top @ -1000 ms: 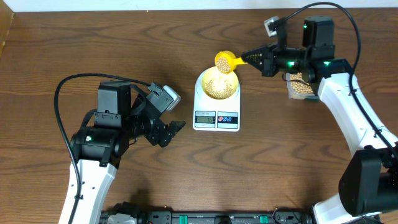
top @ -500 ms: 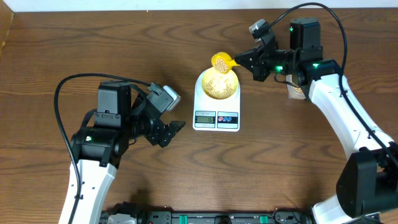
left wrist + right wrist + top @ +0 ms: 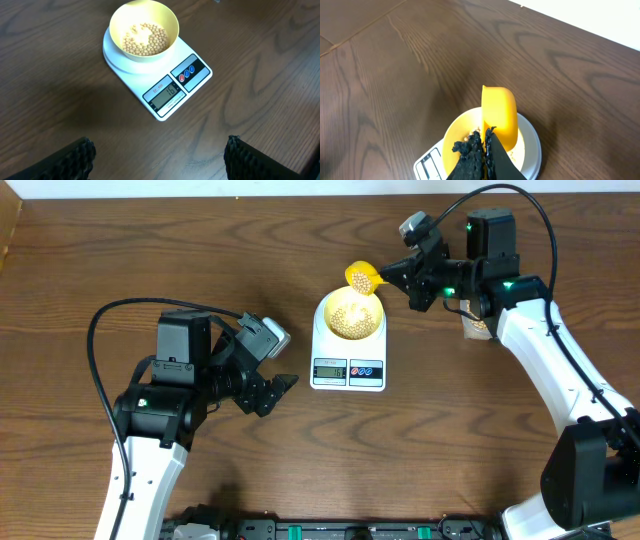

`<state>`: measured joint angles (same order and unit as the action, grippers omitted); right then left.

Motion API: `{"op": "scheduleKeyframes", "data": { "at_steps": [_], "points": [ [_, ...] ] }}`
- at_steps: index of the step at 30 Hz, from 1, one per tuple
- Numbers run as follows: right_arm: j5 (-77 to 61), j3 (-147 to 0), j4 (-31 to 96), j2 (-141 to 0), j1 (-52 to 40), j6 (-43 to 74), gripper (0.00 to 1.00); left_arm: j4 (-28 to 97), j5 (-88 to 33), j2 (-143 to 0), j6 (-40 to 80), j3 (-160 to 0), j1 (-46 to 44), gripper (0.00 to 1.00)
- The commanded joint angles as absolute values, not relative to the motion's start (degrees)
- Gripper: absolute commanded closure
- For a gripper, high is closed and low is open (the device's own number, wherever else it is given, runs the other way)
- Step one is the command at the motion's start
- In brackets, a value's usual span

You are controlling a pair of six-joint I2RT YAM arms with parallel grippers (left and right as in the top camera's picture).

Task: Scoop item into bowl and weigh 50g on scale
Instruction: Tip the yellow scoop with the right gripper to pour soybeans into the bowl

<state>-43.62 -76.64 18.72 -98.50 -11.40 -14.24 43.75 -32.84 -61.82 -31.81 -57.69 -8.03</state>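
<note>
Overhead, my right jaws are clamped shut on the yellow scoop [image 3: 361, 277], its handle running rightward and its cup tipped over the upper rim of the bowl [image 3: 322, 315] of beans [image 3: 350, 320] on the scale [image 3: 348, 370] mid-frame, while my left jaws gape empty at lower left, well apart.

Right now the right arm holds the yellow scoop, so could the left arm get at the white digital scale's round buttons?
Probably yes: the open left gripper faces the white digital scale and its round buttons, only bare wooden table between.

On wooden table [image 3: 150, 240]: scale [image 3: 348, 371], perhaps container [image 3: 472, 327]
</note>
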Motion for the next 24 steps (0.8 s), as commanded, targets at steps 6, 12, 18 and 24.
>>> {"op": "scheduleKeyframes", "data": {
  "at_steps": [6, 12, 18, 24],
  "points": [
    [-43.6, -76.3, 19.1, -97.6, -12.1, -15.5, 0.99, 43.9, -32.7, -61.8, -32.6, -57.5, -7.8, 0.15],
    [-43.6, -76.3, 19.1, -97.6, -12.1, -15.5, 0.99, 43.9, -32.7, -61.8, -32.6, -57.5, -7.8, 0.15],
    [-43.6, -76.3, 19.0, -97.6, -12.1, -15.7, 0.99, 43.9, -32.7, -61.8, -32.6, -57.5, -7.8, 0.16],
    [-43.6, -76.3, 19.8, -97.6, -12.1, -16.4, 0.99, 43.9, -32.7, -61.8, -32.6, -57.5, -7.8, 0.15]
  ]
}}
